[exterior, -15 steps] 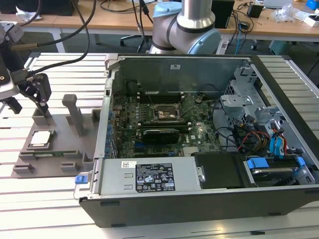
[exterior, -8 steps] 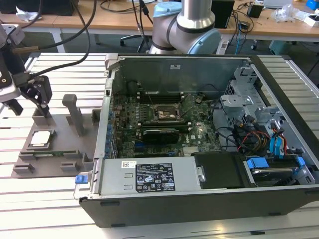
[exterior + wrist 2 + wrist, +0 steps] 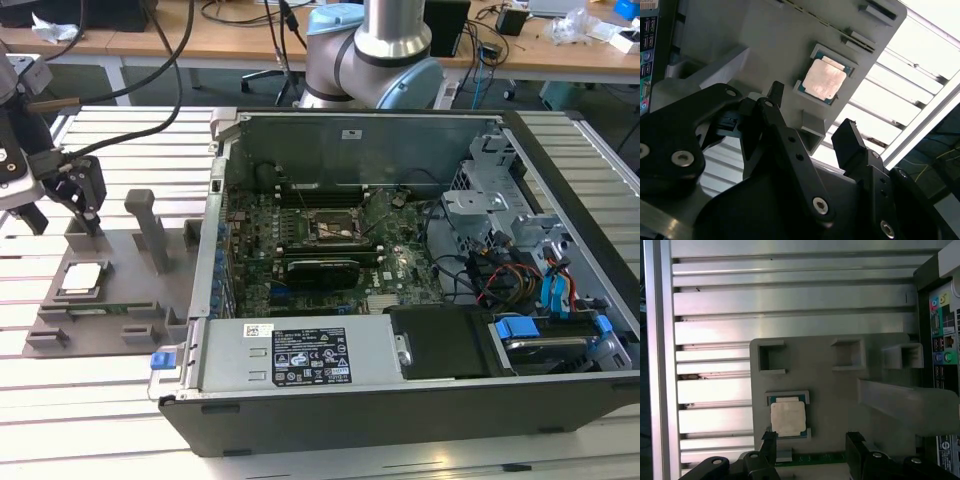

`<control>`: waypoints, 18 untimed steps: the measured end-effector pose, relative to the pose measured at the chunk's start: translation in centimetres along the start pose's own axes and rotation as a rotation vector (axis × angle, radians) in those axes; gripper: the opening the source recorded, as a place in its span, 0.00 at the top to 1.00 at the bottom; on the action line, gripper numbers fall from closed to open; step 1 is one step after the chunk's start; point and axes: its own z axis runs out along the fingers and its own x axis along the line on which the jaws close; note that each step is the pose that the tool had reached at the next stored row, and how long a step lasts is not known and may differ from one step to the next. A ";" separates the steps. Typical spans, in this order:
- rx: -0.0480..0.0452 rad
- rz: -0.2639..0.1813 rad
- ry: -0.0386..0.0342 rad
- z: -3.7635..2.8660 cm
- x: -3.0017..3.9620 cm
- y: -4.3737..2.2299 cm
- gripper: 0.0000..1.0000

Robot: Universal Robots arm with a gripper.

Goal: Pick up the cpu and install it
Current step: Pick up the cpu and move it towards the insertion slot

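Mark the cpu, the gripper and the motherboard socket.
cpu (image 3: 788,419): first wrist view, middle of its metal top plate.
gripper (image 3: 811,436): first wrist view, midway between its open jaws.
socket (image 3: 337,226): exterior view, centre of the dark square frame.

The arm (image 3: 375,55) is seen at 12 o'clock in the exterior view, where a grey joint housing with a pale blue cap stands upright. The gripper (image 3: 62,212) is carried at 9 o'clock in that view and is pointed downward. In both wrist views its two black fingers (image 3: 790,145) (image 3: 856,445) are spread well apart, with a wide gap left between the tips. Nothing is gripped or touched by them.
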 end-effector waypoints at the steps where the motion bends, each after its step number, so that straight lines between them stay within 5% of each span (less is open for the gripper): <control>1: 0.0000 0.000 -0.0001 0.06 0.00 0.00 0.34; 18: 0.0000 0.000 0.0000 1.07 0.03 -0.02 0.34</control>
